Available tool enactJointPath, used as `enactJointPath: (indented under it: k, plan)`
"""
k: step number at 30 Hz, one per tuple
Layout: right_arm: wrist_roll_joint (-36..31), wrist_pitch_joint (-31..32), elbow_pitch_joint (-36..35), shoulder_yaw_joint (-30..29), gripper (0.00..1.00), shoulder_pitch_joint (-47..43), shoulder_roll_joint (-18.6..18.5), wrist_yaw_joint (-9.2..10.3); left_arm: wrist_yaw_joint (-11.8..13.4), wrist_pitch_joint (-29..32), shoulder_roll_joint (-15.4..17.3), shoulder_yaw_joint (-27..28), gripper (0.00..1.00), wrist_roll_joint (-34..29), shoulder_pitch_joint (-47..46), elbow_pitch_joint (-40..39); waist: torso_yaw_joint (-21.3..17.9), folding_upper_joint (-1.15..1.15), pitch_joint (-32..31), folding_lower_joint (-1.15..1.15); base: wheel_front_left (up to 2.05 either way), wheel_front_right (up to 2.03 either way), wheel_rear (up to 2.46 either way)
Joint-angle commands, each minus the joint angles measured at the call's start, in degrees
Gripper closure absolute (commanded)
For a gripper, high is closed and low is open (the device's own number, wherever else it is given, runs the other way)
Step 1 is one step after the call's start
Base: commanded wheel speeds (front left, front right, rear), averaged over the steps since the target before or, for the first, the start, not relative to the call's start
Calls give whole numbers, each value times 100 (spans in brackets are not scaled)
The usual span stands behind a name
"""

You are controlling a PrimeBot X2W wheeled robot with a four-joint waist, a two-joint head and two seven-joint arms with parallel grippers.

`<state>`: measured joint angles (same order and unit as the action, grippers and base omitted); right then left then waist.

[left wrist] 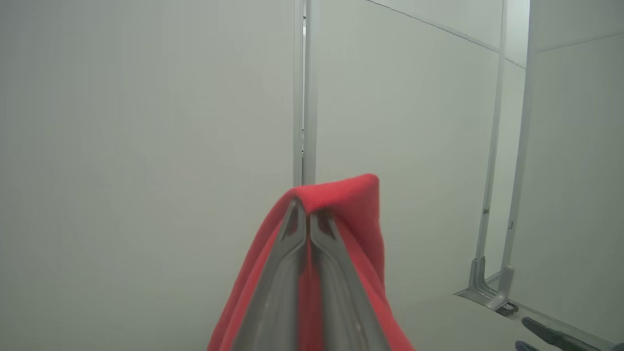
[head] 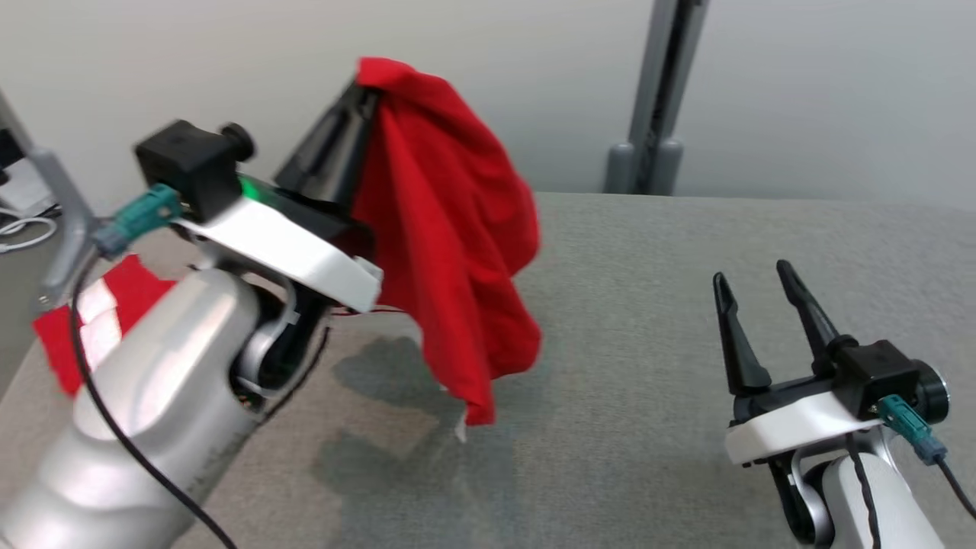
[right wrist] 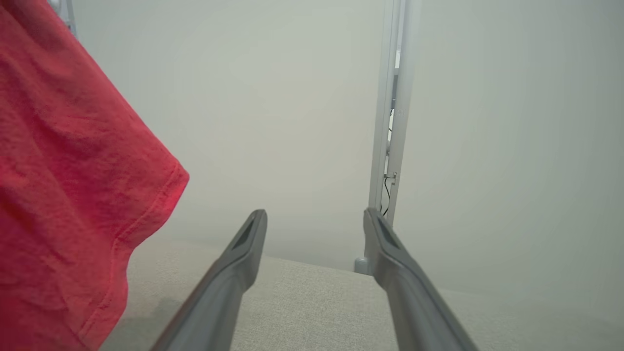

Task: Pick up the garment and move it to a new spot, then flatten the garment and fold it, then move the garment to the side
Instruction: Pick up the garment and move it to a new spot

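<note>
A red garment [head: 446,229] hangs bunched in the air above the grey table [head: 648,343], draped over my left gripper [head: 364,90], which is shut on its top fold. In the left wrist view the two fingers press together with the red garment [left wrist: 341,204] wrapped over their tips. The cloth's lowest corner dangles just above the tabletop, with a shadow under it. My right gripper [head: 755,276] stands open low at the right, fingers pointing up and holding nothing. The right wrist view shows the garment's hemmed edge [right wrist: 73,185] hanging to the left of its open fingers [right wrist: 253,234].
Red cloth or sheet [head: 84,320] lies at the table's left edge behind my left forearm. A grey post [head: 656,99] rises behind the table's far edge against a pale wall. White cables [head: 23,229] lie at far left.
</note>
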<state>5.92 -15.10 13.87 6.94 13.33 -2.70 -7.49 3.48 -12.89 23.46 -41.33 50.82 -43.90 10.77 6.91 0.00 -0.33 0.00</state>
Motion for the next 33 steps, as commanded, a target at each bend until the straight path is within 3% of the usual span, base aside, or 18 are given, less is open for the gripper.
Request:
enactJointPath:
  k: [1,8,15,21,27,28,29,30,33]
  plan:
    - [-70,-16,-33,-70,0,33,-38,-1,78,-14,-73,-23,100,6,52,-72,-301,0,96,0,0,0,0]
    - [-209,-12,-229,-308,0,196,-37,-1,347,-87,-564,-314,100,-318,7,87,-1205,0,439,0,0,0,0]
    - [-118,-13,-355,-396,0,247,-32,-1,618,-187,-927,-208,100,-532,-105,982,-2141,0,906,0,0,0,0]
    - [29,-13,-489,-480,0,198,-32,-1,509,-226,-1137,-106,100,-736,-180,1900,-2668,0,1199,0,0,0,0]
    - [103,-13,-516,-433,0,189,-33,-1,278,-233,-1444,-51,100,-1260,-107,2342,-2866,0,1306,0,0,0,0]
    - [114,-13,-508,-417,0,192,-32,-1,253,-234,-1492,-44,86,-1321,-73,2433,-2875,0,1308,0,0,0,0]
    - [125,-13,-496,-403,0,201,-33,-1,228,-235,-1526,-16,25,-1397,-59,2498,-2878,0,1305,0,0,0,0]
    - [135,-14,-485,-398,0,209,-32,-1,202,-235,-1559,27,0,-1451,-34,2553,-2865,0,1293,0,0,0,0]
    - [124,-14,-466,-426,0,181,-33,-1,100,-231,-1617,143,0,-1618,46,2646,-2744,0,1218,0,0,0,0]
